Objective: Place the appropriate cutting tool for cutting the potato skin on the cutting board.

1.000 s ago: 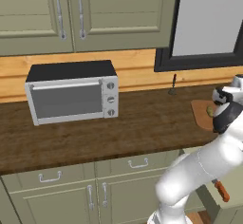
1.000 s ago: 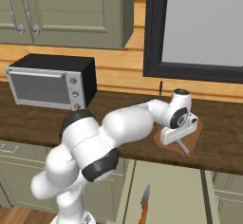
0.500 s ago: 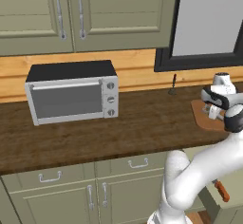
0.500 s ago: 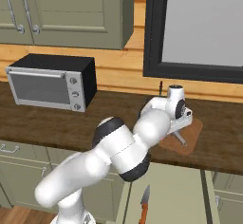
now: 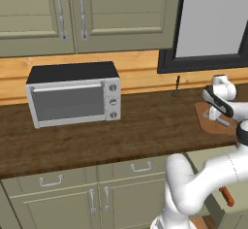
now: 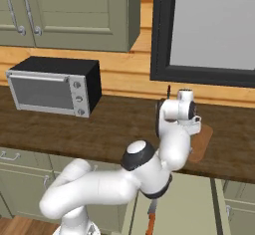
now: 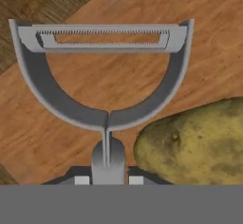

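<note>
Peeler (image 7: 104,76) gripped in hand (image 7: 108,179), over cutting board (image 7: 142,9), beside potato (image 7: 194,142)

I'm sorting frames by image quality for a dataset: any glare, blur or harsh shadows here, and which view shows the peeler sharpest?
Hand view: the peeler is crisp, serrated blade teeth readable, lit flat over the cutting board, beside the potato. Left base view: even light, no glare; the peeler is a small, soft grey shape. Right base view: mild softness, and the arm hides much of the board.

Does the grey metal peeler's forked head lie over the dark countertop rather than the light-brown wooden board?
No: in the hand view, the peeler head sits over the cutting board, beside the potato.
</note>
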